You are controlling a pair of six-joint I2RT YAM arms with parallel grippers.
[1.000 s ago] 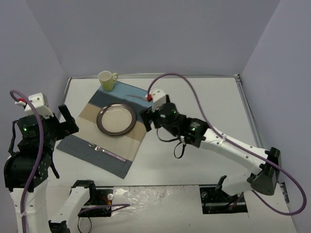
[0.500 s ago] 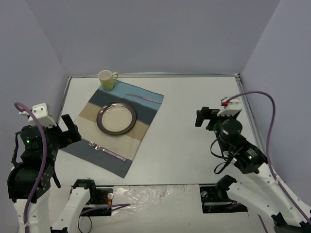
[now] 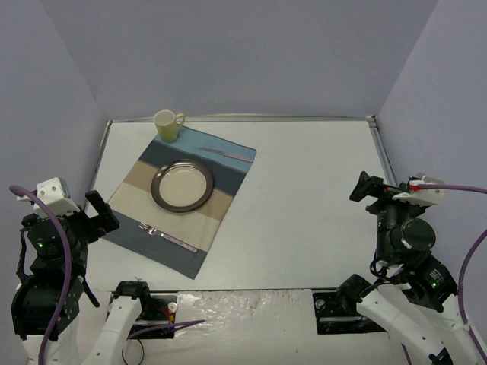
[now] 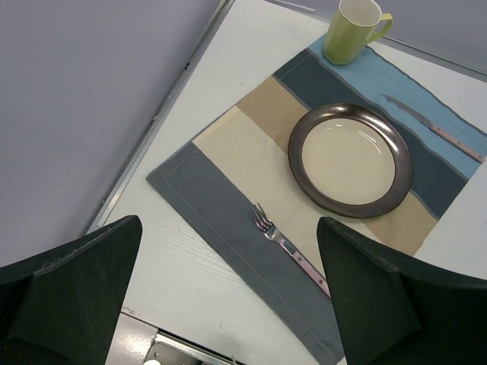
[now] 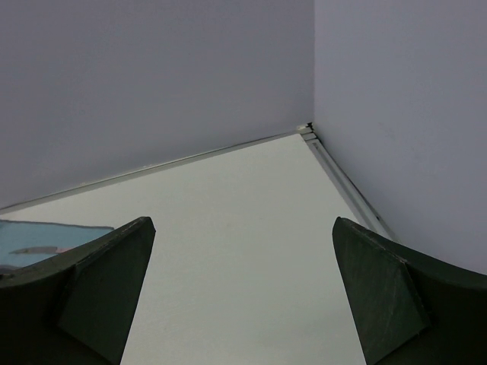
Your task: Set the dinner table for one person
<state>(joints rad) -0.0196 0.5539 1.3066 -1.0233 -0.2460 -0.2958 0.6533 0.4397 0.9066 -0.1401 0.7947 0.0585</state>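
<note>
The white dinner table bears a blue-and-beige striped placemat at the left. On the mat lie a dark-rimmed plate, a fork near its front edge and a knife near its far edge. A yellow-green mug stands at the mat's far corner. My left gripper is open and empty, raised off the mat's left edge. The left wrist view shows the plate, fork, knife and mug. My right gripper is open and empty at the far right.
Metal rails edge the table, with grey walls close behind on three sides. The right wrist view shows bare tabletop, the far right corner rail and the mat's corner at the left.
My right arm has drawn back from the knife end of the placemat to the table's right side. My left arm has pulled back slightly toward the near left. The setting has not moved.
</note>
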